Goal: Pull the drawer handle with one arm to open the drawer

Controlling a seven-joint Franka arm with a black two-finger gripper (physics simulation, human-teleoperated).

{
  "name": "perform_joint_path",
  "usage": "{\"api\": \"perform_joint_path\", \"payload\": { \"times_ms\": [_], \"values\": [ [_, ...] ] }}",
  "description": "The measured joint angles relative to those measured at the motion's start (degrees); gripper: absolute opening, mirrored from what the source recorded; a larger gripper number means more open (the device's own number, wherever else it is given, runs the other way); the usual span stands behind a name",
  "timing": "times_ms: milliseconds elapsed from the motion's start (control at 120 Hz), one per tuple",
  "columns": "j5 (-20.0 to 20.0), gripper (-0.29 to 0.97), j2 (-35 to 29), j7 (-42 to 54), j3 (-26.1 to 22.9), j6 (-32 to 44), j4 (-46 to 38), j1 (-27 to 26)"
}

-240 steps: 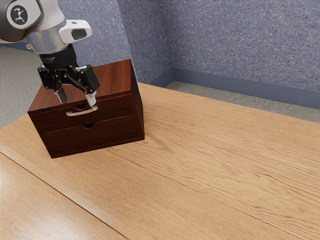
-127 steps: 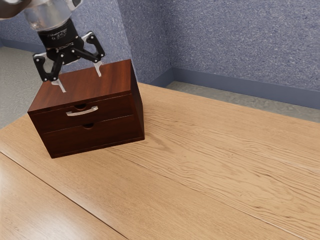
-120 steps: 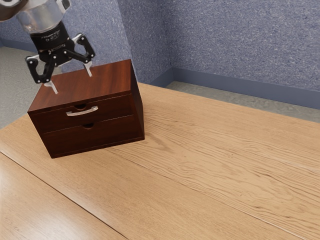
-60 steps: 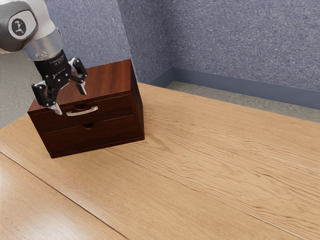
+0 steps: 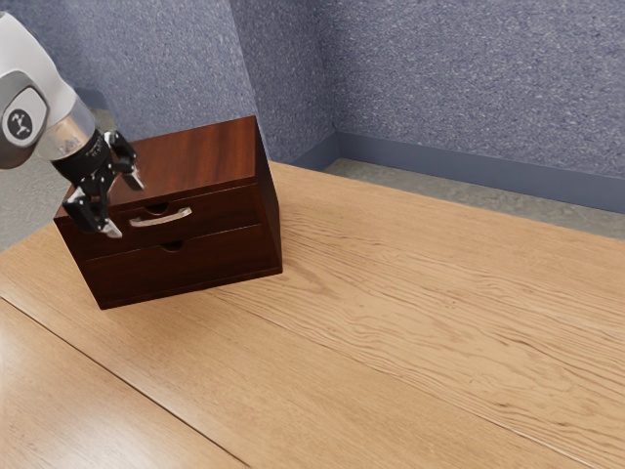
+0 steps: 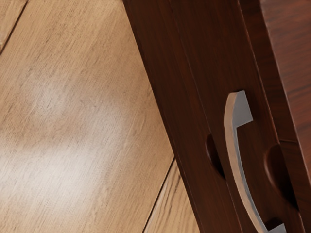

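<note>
Closest in there's just a big stretch of bare wooden worktop [image 5: 391,322] in front of the box, so nothing would get in the way of a drawer sliding out.

Then the little dark wood box [image 5: 195,156] itself, sitting on the worktop with its two drawer fronts facing the open side. The top drawer [image 5: 210,217] looks fully shut to me, front flush with the box, so I'd say the actual pull hasn't started. The curved metal handle [image 5: 161,217] sits on that front, about midway across. The bottom drawer [image 5: 186,259] only has a little finger notch, so the handle is clearly the thing to go for.

The gripper [image 5: 123,205] is right at the box's front corner at the exterior view's left, just beside the handle. Its jaws stand apart with nothing between them. It's tilted toward the drawer front, I'm guessing so one jaw can slip behind the bar. The wrist view backs that up: the handle [image 6: 238,160] is just under the hand, running along the drawer front.

My read: line up, get around the bar, clench, then pull straight out from the box. An off-angle pull could drag the whole box.

Behind the box, the arm [image 5: 29,107] comes in and there's a blue-grey wall [image 5: 469,68].
</note>
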Motion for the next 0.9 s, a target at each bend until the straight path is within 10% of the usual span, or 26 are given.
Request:
{"api": "perform_joint_path", "payload": {
  "times_ms": [900],
  "values": [
    [0.0,0.68,2.9,-9.2,-0.1,16.3,-7.5,0.8]
  ]
}}
